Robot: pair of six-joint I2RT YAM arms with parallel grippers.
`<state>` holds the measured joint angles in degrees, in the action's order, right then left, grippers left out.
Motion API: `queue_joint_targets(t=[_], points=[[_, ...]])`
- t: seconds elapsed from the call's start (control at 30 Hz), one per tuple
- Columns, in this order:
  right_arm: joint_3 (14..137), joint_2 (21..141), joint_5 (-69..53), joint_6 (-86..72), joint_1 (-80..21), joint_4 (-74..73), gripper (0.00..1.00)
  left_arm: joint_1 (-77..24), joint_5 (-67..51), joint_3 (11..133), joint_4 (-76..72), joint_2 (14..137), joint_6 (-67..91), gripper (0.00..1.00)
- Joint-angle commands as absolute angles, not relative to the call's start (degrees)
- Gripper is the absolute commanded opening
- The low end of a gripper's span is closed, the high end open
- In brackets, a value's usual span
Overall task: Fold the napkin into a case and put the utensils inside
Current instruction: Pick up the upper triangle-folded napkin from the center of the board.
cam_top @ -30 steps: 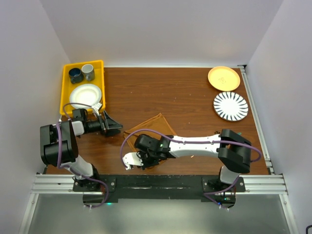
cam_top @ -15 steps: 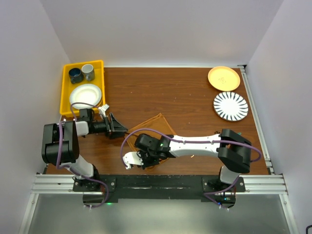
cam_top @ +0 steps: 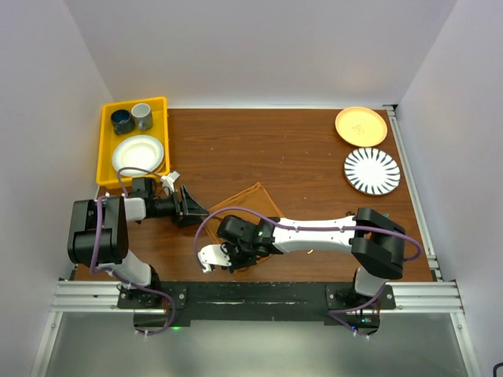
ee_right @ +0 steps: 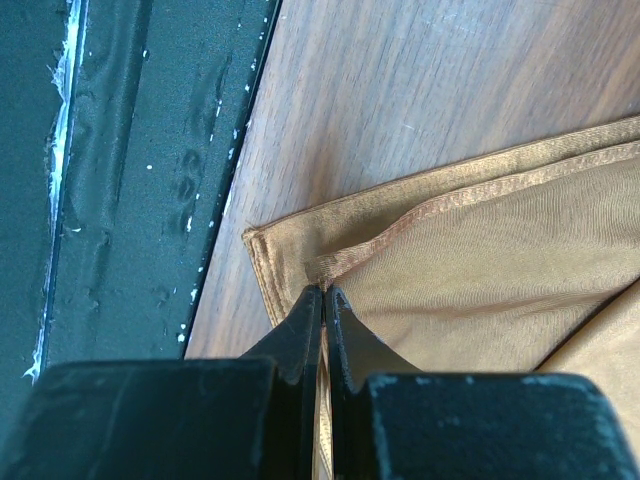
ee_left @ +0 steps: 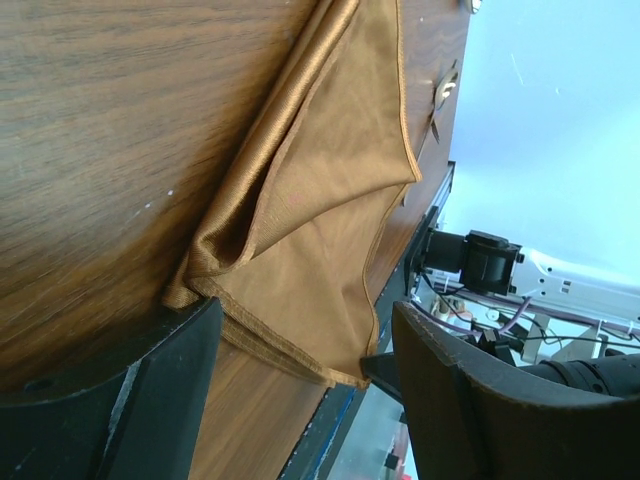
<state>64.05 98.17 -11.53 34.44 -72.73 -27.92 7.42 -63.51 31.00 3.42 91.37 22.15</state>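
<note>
Rust-brown napkin (cam_top: 247, 200), hemmed, creased | left jaws spread | right jaws pinching its hem

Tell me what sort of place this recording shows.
Probably a lab test cell, not a dining room: plain white walls box in a wooden table, a metal mounting rail lines its near edge, and dishes sit in a yellow bin.

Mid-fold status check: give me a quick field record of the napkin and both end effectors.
napkin: partly folded, lying near the front edge of the table
left end effector: open, jaws either side of the napkin's left corner
right end effector: shut, pinching the napkin's upper layer at a near corner
case: not yet formed
utensils: not clearly visible
</note>
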Motion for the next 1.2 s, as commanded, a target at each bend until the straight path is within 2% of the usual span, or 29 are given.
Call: queue_joint_targets(t=[0.0,0.53,0.9,0.93,1.03,1.07,1.17], points=[[65.83,96.86,-12.57,34.01,-72.68,-28.65,0.0,7.29,-62.23,31.64,2.46,91.93,22.15,0.73],[65.92,95.63,-16.34,33.14,-72.69,-30.85,0.0,7.73,-59.41,32.43,4.66,92.9,20.3,0.74],[66.88,99.22,-17.05,32.69,-72.69,-30.14,0.0,8.0,-60.03,32.87,5.45,92.2,19.69,0.74],[67.23,99.84,-16.96,32.7,-72.69,-30.58,0.08,8.17,-60.03,33.05,5.71,91.85,19.43,0.75],[68.11,100.02,-16.53,32.17,-72.69,-31.64,0.2,9.05,-61.52,33.75,7.03,89.74,18.37,0.78],[68.64,99.5,-16.35,31.65,-72.6,-31.99,0.29,9.31,-61.87,34.27,7.47,88.34,17.15,0.79],[69.6,97.22,-16.61,30.33,-71.46,-33.4,0.45,9.93,-62.48,34.89,9.23,85.1,15.91,0.8]])
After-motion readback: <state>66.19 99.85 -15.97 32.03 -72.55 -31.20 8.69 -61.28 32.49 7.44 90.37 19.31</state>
